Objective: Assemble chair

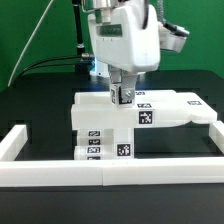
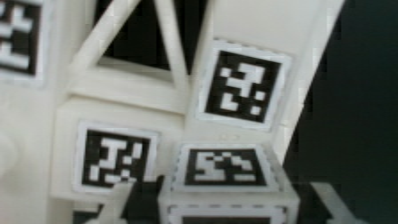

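At nine o'clock in the exterior view, one stretch of the rail (image 1: 20,142), white and low on the black table (image 1: 50,115), bending along six o'clock and turning up again at three. Behind it, toward ten o'clock, dark cables (image 1: 45,62) against a green backdrop. Nearer the middle, the chair (image 1: 100,125), partly built: a white upright column (image 1: 96,140) at its seven o'clock side, carrying a stack of small tags down the front face and standing just inside the front rail. Straight above, from twelve o'clock, the arm (image 1: 120,40), white and bulky, ending in the gripper (image 1: 122,97), pointing down and meeting the chair's top surface. Clamped, by the wrist view, on a small block (image 2: 222,170) bearing more than one tag, with a dark finger (image 2: 143,208) against each side of it. Beyond the block in that view, a barred frame (image 2: 143,45) and three more tagged white faces, close by; touching the block or not, cannot tell. Toward three o'clock of the gripper in the exterior view, a flat panel (image 1: 185,108) reaching out from the column, tagged on top, narrowing toward the rail's right stretch and ending near it; contact there not clear.
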